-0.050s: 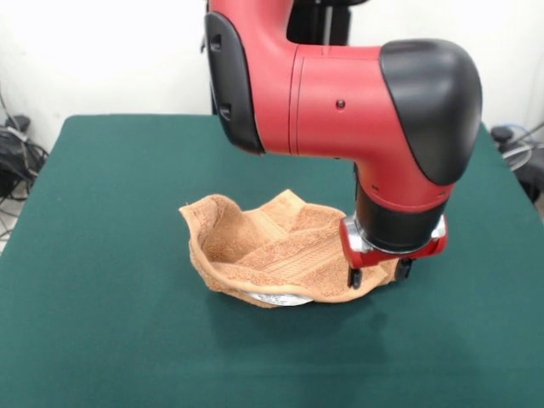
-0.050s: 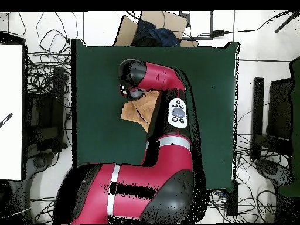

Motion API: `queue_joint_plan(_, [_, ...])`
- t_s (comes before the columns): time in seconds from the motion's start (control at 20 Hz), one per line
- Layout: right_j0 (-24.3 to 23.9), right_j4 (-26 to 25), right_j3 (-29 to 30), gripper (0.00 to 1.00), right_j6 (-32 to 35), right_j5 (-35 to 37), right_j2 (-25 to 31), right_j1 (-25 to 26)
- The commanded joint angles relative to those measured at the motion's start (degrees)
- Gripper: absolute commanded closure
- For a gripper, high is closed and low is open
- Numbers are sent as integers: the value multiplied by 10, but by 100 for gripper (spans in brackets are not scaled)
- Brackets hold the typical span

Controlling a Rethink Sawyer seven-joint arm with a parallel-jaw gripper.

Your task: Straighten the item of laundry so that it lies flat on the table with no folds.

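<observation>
The item of laundry (image 1: 268,251) is a light orange-brown terry towel, crumpled into a bowl shape near the middle of the dark green table (image 1: 102,221). Its edges curl upward, and a bit of white shows under its near edge. My gripper (image 1: 379,274) hangs at the towel's right corner. Its two dark fingertips (image 1: 355,278) stand apart, with the towel's edge between them. In the overhead view the arm covers most of the towel (image 2: 139,111), and the gripper is hidden under the wrist.
The red and black arm (image 1: 340,93) reaches low over the far half of the table (image 2: 217,88). Cables and equipment lie on the floor around the table's edges (image 2: 41,117).
</observation>
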Motion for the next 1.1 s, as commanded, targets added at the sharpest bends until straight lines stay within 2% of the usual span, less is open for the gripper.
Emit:
queue_joint_plan(0.05, [5,-28,60,0,66,-33,20,21])
queue_joint_plan(1.1, [1,-26,43,0,48,-16,28,45])
